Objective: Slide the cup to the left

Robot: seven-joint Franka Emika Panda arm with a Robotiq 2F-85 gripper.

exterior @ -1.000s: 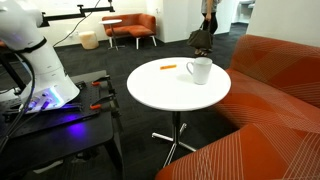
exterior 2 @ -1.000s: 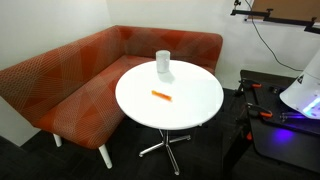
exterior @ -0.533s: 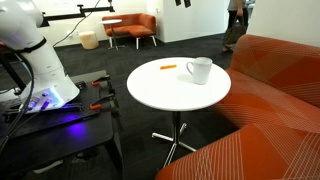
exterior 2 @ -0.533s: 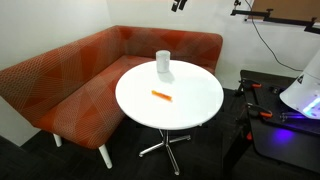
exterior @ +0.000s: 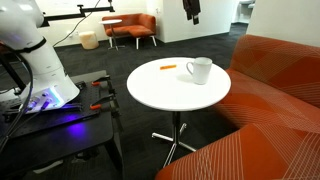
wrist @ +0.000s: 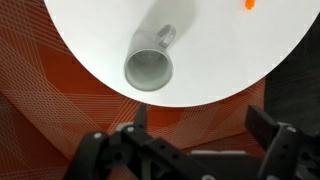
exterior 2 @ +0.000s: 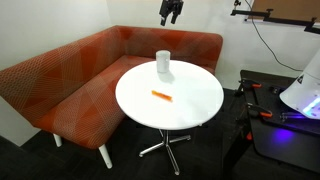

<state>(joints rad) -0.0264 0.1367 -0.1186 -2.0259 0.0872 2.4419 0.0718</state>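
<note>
The cup, a plain white mug with a loop handle, stands upright near the sofa-side edge of the round white table, in both exterior views (exterior: 199, 70) (exterior 2: 163, 62). In the wrist view the cup (wrist: 150, 62) is seen from above, open mouth up, with nothing in it that I can see. My gripper hangs high above the table, over the cup's end, in both exterior views (exterior: 190, 8) (exterior 2: 169, 12). In the wrist view my gripper (wrist: 200, 125) is open and empty, its two dark fingers wide apart over the orange sofa.
A small flat orange object (exterior: 167, 66) (exterior 2: 161, 96) lies on the table (exterior: 160, 98) apart from the cup. An orange corner sofa (exterior 2: 60, 80) wraps round the table's cup side. The robot base and a black bench (exterior: 50, 110) stand on the opposite side.
My gripper has come down into the top of both exterior views and now hangs lower. The cup and the orange object have not moved.
</note>
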